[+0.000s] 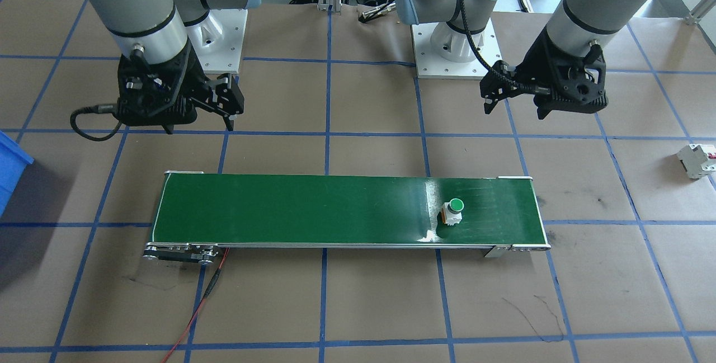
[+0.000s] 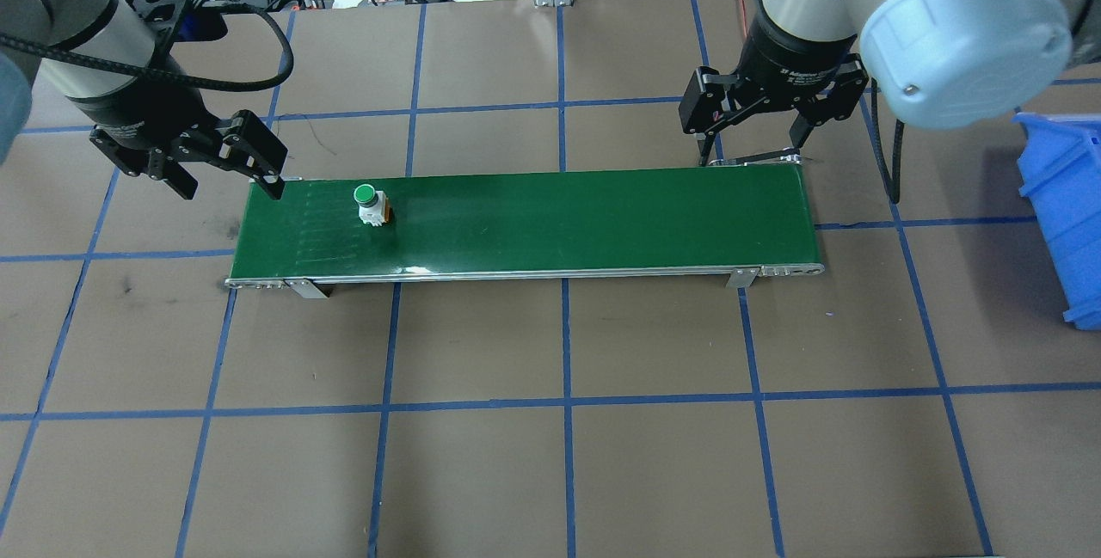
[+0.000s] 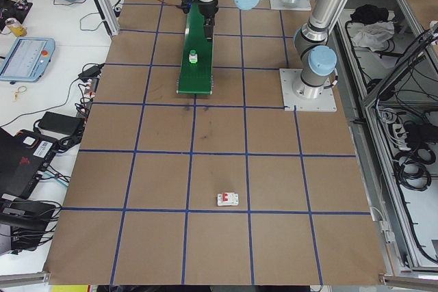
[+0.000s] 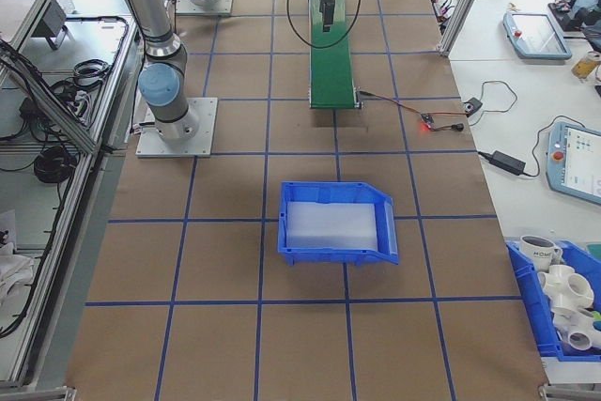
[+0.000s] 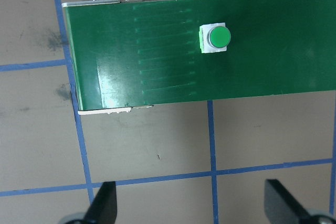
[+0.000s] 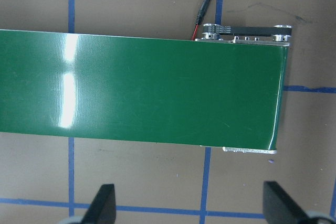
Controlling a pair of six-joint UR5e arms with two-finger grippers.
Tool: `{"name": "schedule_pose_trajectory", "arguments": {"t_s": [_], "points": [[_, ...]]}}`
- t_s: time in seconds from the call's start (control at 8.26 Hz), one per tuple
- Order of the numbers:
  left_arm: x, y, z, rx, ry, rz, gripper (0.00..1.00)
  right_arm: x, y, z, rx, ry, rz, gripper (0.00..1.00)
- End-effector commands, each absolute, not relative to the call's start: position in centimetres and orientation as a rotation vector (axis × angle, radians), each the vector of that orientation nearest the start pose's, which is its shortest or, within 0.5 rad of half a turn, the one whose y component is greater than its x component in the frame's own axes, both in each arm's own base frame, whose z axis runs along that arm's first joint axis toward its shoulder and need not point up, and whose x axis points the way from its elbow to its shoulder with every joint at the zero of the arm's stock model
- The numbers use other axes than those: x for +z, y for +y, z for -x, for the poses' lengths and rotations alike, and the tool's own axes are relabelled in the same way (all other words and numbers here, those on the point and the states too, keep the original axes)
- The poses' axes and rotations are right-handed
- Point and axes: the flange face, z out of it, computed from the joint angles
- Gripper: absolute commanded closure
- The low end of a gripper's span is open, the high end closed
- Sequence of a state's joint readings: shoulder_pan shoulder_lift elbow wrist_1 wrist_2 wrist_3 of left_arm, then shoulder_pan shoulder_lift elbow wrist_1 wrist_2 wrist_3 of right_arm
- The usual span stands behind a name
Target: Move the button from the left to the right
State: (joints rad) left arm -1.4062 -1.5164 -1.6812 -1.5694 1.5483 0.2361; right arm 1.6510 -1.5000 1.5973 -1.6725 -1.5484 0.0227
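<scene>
- Front-facing view: the small push-button with a round green cap, white body and orange base [image 1: 452, 212] sits upright on the long green conveyor belt [image 1: 313, 209], close to the belt's end on the robot's left side. The left gripper [image 1: 514, 107] hangs above the brown paper-covered table [image 1: 369, 307] behind that end, fingers spread, holding nothing. The right gripper [image 1: 198, 122] hangs behind the opposite end, also spread and empty. A white boxy breaker with a red mark [image 1: 697, 159] lies near the picture's edge, well apart from the belt.
- Overhead view: the button [image 2: 372, 204] is near the belt's [image 2: 585, 218] left end. Left gripper [image 2: 230, 191] is just off that end's far corner, right gripper [image 2: 755, 152] by the other far corner. There's print on the right gripper's collar, but too small to read properly. Blue plastic bin [image 2: 1062, 197] at the picture's right edge.
- Left side view: breaker [image 3: 228, 199] alone on the paper; button [image 3: 194, 57] tiny on the belt.
- Right side view: bin [image 4: 336, 223] clearly visible.
- Left wrist view: button [image 5: 216, 38] seen from above, fingertips [image 5: 104, 203] wide apart.
- Right wrist view: bare belt end [image 6: 157, 87], a red and black wire [image 6: 207, 6] beside it.
</scene>
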Motion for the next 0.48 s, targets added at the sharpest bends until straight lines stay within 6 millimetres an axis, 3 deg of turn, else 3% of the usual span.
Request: {"name": "schedule_pose_trajectory", "arguments": {"t_s": [0.0,0.36], "points": [[48.19,-46.05,6.11,0.033,3.159,-0.114,0.0,39.36,-53.25,-17.86,0.03,3.118,0.088,0.0],[48.65,-46.06,5.79,0.024,3.133,-0.111,0.0,38.42,-53.71,-17.91,0.014,3.116,0.084,0.0]]}}
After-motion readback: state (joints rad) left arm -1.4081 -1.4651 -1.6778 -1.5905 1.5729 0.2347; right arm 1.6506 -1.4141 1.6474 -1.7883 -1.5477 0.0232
